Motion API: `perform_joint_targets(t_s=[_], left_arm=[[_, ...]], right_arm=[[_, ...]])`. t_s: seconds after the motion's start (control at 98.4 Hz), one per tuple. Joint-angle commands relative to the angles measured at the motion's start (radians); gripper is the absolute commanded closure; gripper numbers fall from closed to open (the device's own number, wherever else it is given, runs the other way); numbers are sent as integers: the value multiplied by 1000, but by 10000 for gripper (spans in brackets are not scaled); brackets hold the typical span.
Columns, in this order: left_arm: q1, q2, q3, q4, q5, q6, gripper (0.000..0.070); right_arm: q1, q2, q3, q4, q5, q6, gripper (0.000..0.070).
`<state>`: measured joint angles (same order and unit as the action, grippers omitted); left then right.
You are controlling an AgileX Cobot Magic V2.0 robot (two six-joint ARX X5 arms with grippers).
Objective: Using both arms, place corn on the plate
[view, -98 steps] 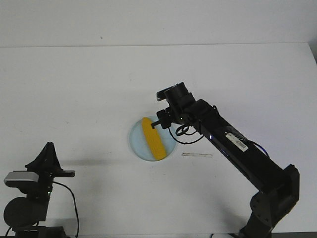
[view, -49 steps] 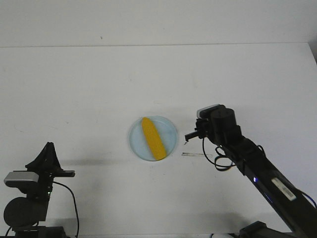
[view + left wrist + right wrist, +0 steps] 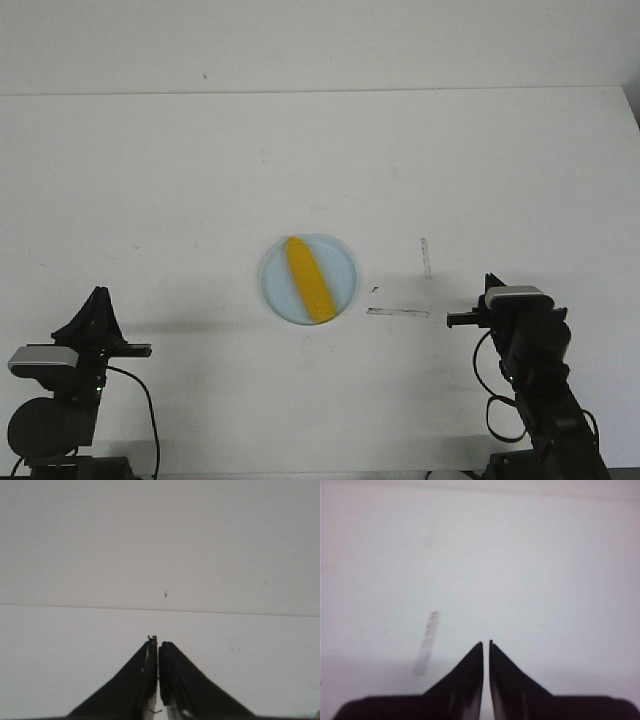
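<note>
The yellow-orange corn (image 3: pixel 309 279) lies on the pale blue plate (image 3: pixel 342 266) at the table's centre, its pointed end toward the front right. My left gripper (image 3: pixel 97 292) is folded back at the front left corner, shut and empty; its closed jaws show in the left wrist view (image 3: pixel 158 641). My right gripper (image 3: pixel 452 320) is folded back at the front right, well clear of the plate, shut and empty; it also shows in the right wrist view (image 3: pixel 486 642). The left wrist view shows a bit of the corn and plate at its bottom right corner.
Two grey tape marks lie on the white table right of the plate, one flat (image 3: pixel 397 312) and one upright (image 3: pixel 425 257); one shows in the right wrist view (image 3: pixel 426 643). The table's far edge meets a white wall (image 3: pixel 320 40).
My right arm has drawn back from the plate, where it was at the corn's far end, to its folded position at the front right. The corn stays on the plate. The left arm has not moved.
</note>
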<state>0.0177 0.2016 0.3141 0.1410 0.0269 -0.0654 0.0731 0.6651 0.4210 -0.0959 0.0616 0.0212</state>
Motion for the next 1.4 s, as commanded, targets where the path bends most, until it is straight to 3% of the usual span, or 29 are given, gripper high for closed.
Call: perform_joint_targets(t_s=[0.0, 0.224, 0.498, 1.392], left_arm=[[3, -2, 12, 10, -2, 12, 699], [3, -2, 12, 10, -2, 12, 699], [3, -2, 12, 10, -2, 12, 699], [2, -3, 10, 10, -2, 12, 699]], right_arm=[[-18, -76, -21, 13, -1, 37, 683], [-56, -318, -42, -92, -1, 41, 683], [-56, -469, -42, -98, -1, 41, 683], [-56, -496, -42, -61, -1, 41, 683]])
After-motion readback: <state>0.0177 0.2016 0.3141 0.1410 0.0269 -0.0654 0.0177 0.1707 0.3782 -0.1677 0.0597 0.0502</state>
